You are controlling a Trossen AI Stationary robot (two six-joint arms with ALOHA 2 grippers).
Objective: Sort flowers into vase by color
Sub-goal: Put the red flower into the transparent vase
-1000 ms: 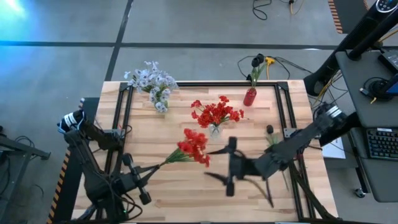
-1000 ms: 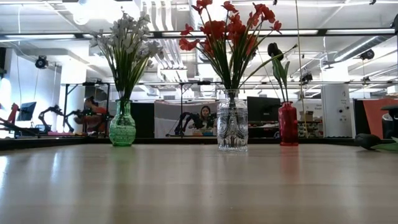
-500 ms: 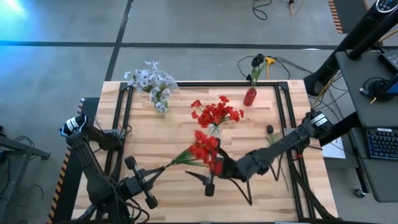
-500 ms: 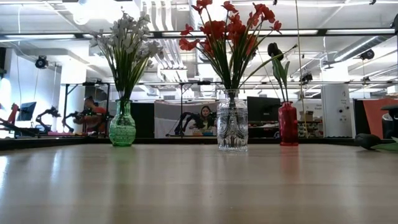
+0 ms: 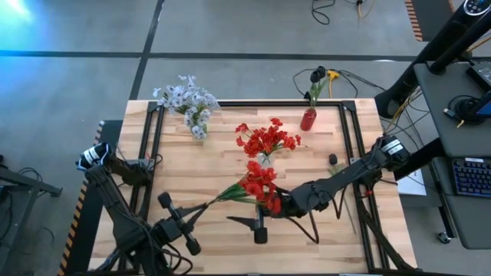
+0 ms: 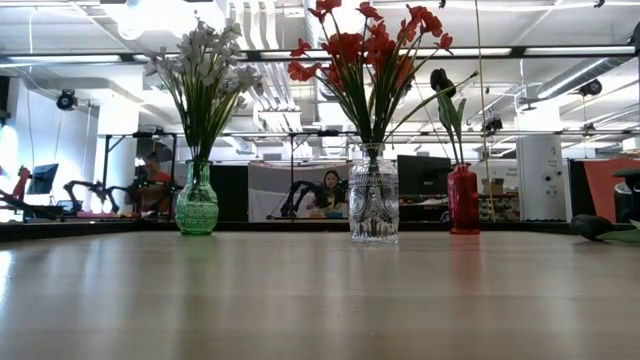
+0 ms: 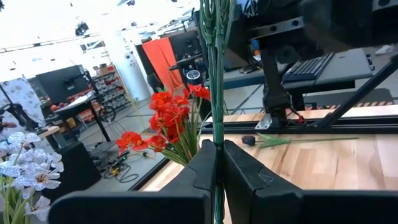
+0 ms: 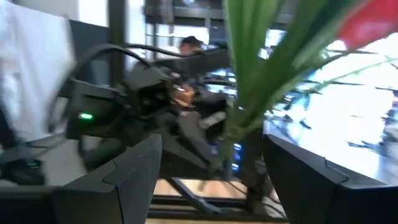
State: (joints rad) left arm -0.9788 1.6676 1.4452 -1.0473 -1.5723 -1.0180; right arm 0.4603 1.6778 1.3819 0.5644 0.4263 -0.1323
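My left gripper [image 5: 186,212] [image 7: 216,155] is shut on the long green stem of a red spray [image 5: 259,186], whose blossoms [image 7: 166,118] point toward the table's right. My right gripper [image 5: 267,204] [image 8: 214,180] is open at the blossom end, one finger on either side of the leafy stem [image 8: 245,93], touching nothing that I can see. At the far side stand a green vase [image 6: 197,206] of white flowers, a clear vase [image 6: 374,205] of red ones and a red vase [image 6: 463,200] with a dark flower. Another dark flower [image 5: 335,166] lies near the right edge. My left gripper pinches the red spray's thin green stem [image 7: 215,134] between its two fingers, near the stem's bare lower end. The fingers lie across the stem. The spray is lifted and reaches from the gripper toward the table's right and far side, blossoms foremost.
The three vases [image 5: 265,157] stand in a row along the far half of the table. A black frame rail [image 5: 349,153] runs along the right side beside the loose dark flower [image 6: 595,227]. The near middle of the wooden top [image 5: 222,245] is bare.
My right gripper has moved toward the table's left and closed in on the red spray's blossom end, its fingers now on either side of the stem. My left gripper has carried the spray a little toward the right.
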